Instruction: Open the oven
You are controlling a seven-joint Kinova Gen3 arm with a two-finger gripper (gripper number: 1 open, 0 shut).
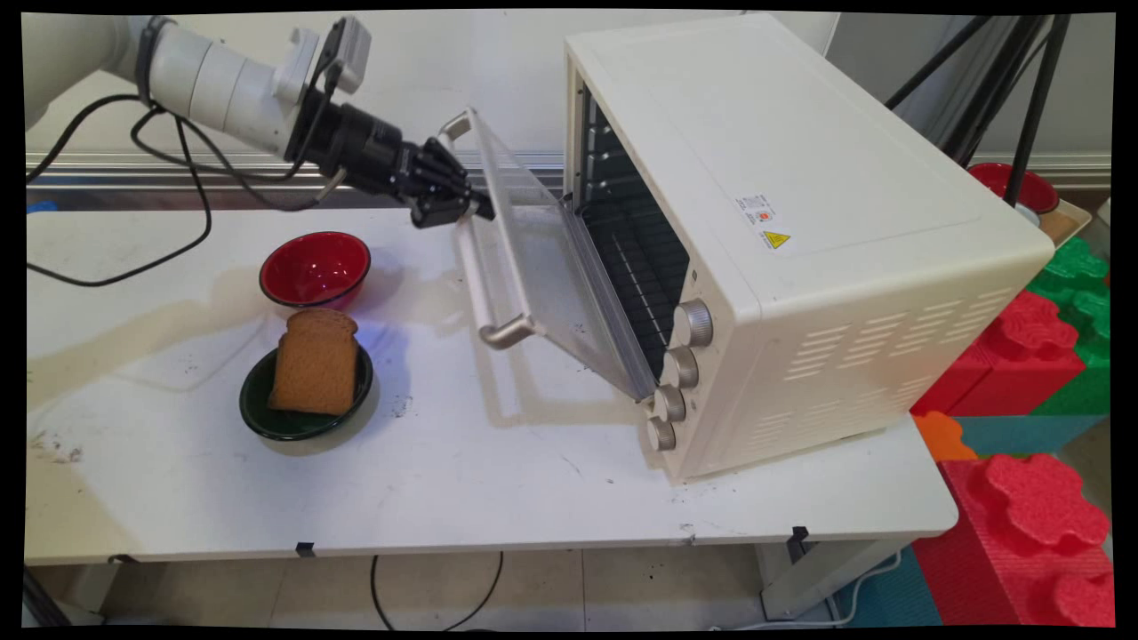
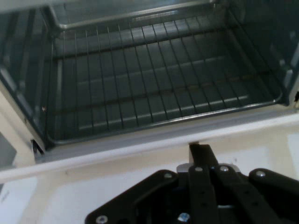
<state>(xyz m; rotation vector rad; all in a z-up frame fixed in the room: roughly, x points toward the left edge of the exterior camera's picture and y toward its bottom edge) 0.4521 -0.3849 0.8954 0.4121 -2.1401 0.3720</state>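
My gripper [image 1: 477, 207] is shut, its fingers pressed together, with the tips against the outer face of the oven door [image 1: 538, 267] near its handle [image 1: 474, 280]. The door of the cream toaster oven [image 1: 800, 222] hangs about half open, tilted toward the table. In the hand view the gripper [image 2: 199, 148] points at the door's pale frame [image 2: 140, 144], and the wire rack [image 2: 159, 88] inside the oven shows beyond it. Nothing is held.
A red bowl [image 1: 315, 267] stands left of the door. In front of it a dark green bowl [image 1: 258, 413] holds a slice of brown bread [image 1: 313, 360]. Oven knobs [image 1: 680, 369] face the near side. Red and green foam blocks [image 1: 1031, 507] lie right of the table.
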